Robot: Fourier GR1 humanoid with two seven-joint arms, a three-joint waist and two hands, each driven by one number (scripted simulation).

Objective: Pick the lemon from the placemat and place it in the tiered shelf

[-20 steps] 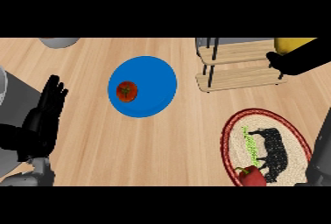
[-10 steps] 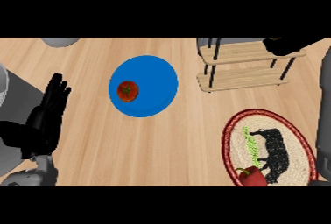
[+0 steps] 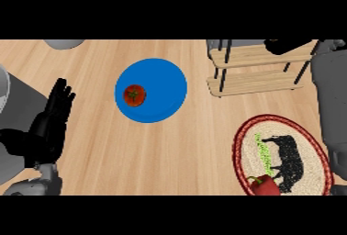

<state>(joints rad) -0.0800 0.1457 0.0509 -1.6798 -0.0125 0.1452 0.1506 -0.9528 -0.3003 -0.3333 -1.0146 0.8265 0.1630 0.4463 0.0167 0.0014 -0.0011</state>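
The lemon shows nowhere in the head view. The tiered shelf (image 3: 257,82), light wood with dark posts, stands at the back right. My right hand (image 3: 284,44) is over its top tier at the picture's upper edge, mostly cut off, and its grey forearm runs up the right side. The round woven placemat (image 3: 306,137) with a black cow print lies at the front right, with a red pepper (image 3: 266,184) on its near edge. My left hand (image 3: 51,119) rests open at the left, fingers up.
A blue plate (image 3: 159,87) with a red tomato (image 3: 135,95) on it lies at the centre, left of the shelf. A grey round object (image 3: 64,43) sits at the back left, and a grey edge (image 3: 5,92) shows at far left.
One second ago the yellow lemon showed in my right hand beside the shelf. The hand has since moved left over the shelf's top tier, and the lemon is out of sight. The left hand stays still.
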